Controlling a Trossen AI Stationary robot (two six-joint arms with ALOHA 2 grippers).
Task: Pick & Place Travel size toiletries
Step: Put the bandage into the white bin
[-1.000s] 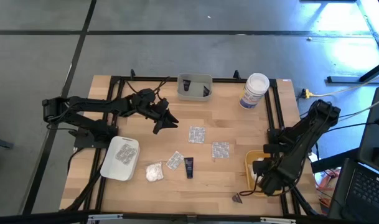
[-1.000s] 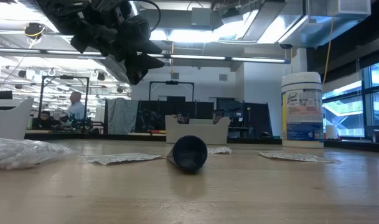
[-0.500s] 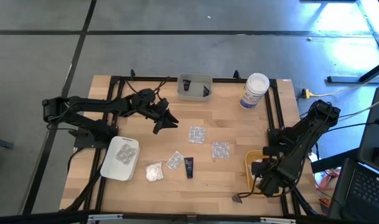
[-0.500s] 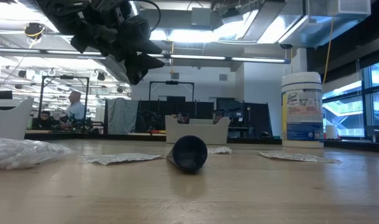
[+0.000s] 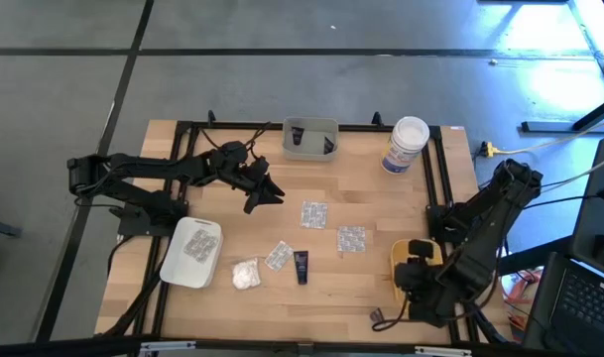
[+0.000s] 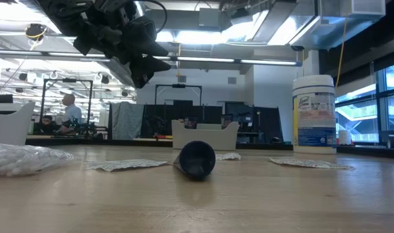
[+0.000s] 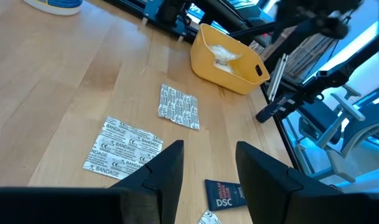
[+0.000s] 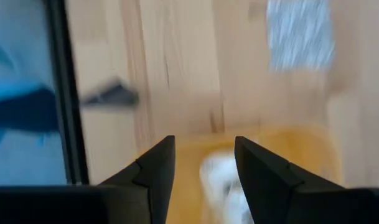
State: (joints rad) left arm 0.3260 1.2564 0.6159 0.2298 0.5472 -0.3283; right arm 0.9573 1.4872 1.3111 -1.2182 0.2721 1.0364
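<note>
Nearest the front edge, the right gripper (image 5: 413, 279) hangs over the yellow tray (image 5: 405, 253), fingers apart, empty; a white bundle (image 8: 223, 180) lies inside. Left of the tray lie the tube (image 5: 301, 266) and packets (image 5: 351, 239). Farther off, the left gripper (image 5: 265, 193) hovers, parted, empty.

High view looks straight down, low view level across — both share the white jar (image 5: 407, 145) — wrist views sit close.

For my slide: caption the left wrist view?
Left claw open above two bandage packets on the table; yellow tray beyond.
</note>
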